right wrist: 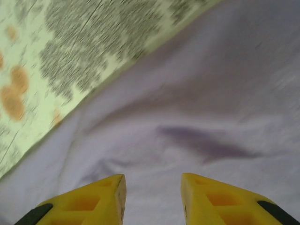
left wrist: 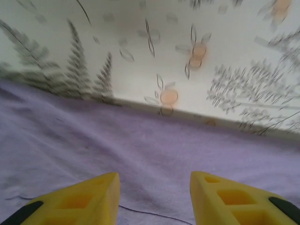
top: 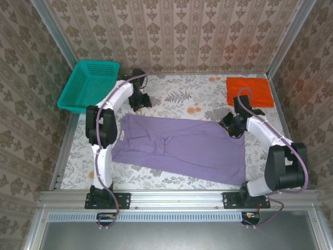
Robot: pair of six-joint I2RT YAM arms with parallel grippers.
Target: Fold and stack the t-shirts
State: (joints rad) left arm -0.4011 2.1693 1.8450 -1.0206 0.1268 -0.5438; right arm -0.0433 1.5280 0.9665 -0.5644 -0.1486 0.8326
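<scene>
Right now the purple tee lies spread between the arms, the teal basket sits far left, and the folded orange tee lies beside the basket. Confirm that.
One thing is wrong: the folded orange tee lies at the far right corner, well apart from the teal basket, as the top external view shows. The purple tee is spread between the arms, the basket far left.

The spread t-shirt (top: 182, 148) lies flat across the middle of the bench (top: 177, 91). Behind it and to the right, well apart, the folded t-shirt (top: 248, 91) lies in the far right corner, and behind it to the left the basket (top: 89, 86) sits at the far left corner. The left hand (top: 141, 103) is at its far edge, the right hand (top: 229, 125) at its far right corner.
</scene>
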